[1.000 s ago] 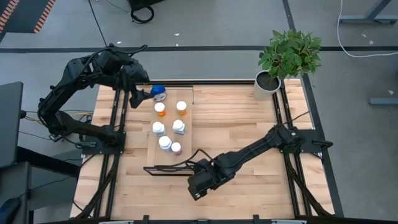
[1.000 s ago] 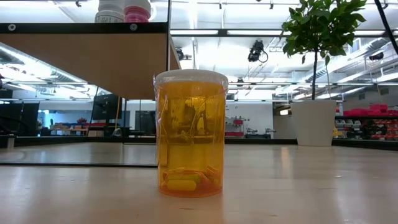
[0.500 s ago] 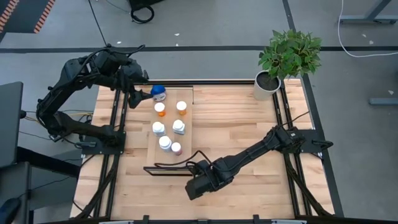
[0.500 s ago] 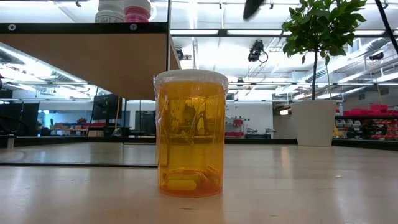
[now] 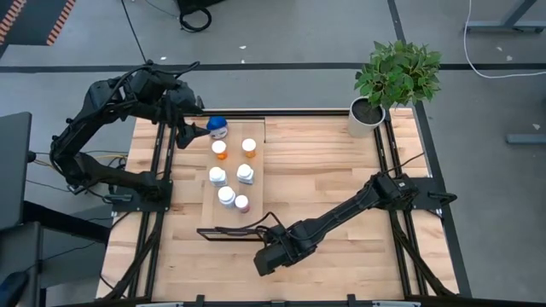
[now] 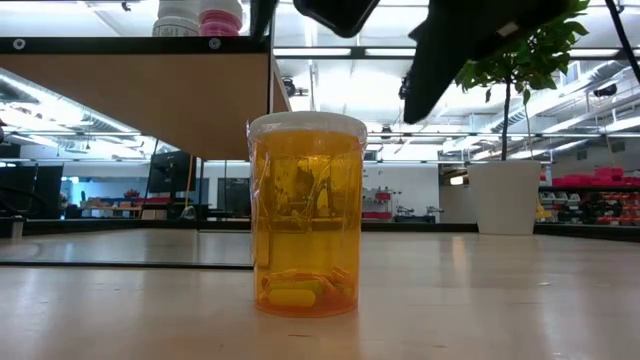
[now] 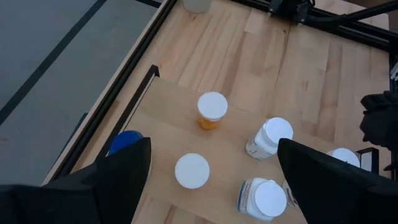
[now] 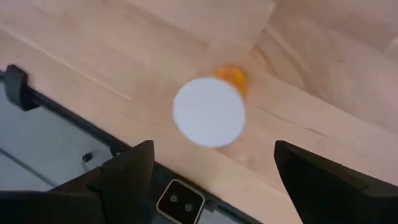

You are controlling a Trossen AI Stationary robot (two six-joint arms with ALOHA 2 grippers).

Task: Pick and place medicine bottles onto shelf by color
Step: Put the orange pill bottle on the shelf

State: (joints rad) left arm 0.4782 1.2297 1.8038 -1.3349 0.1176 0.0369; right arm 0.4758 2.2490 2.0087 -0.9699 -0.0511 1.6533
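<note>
An orange medicine bottle (image 6: 305, 214) with a white cap stands upright on the bare desk (image 5: 341, 179), near the front edge and apart from the shelf (image 5: 237, 183). A few yellow pills lie at its bottom. In the right wrist view its white cap (image 8: 209, 112) shows from above, between the two dark fingers (image 8: 124, 177) without touching either.

The right gripper (image 5: 267, 258) hangs above this bottle with its jaws spread wide and nothing in them. In the low view its dark parts show above the bottle's cap, clear of it.

On the shelf, which lies on the left half of the desk, stand six more bottles: two orange ones (image 5: 219, 149) toward the far end, two white ones (image 5: 217, 176) in the middle, and another white one (image 5: 226, 195) beside a pink one (image 5: 242, 203) toward the dark-framed near end. A blue bottle (image 5: 217, 127) sits by the shelf's far left corner.

The left gripper (image 5: 189, 115) waits just beside the blue bottle, jaws wide and empty.

A potted plant (image 5: 395, 78) stands at the desk's far right corner.
</note>
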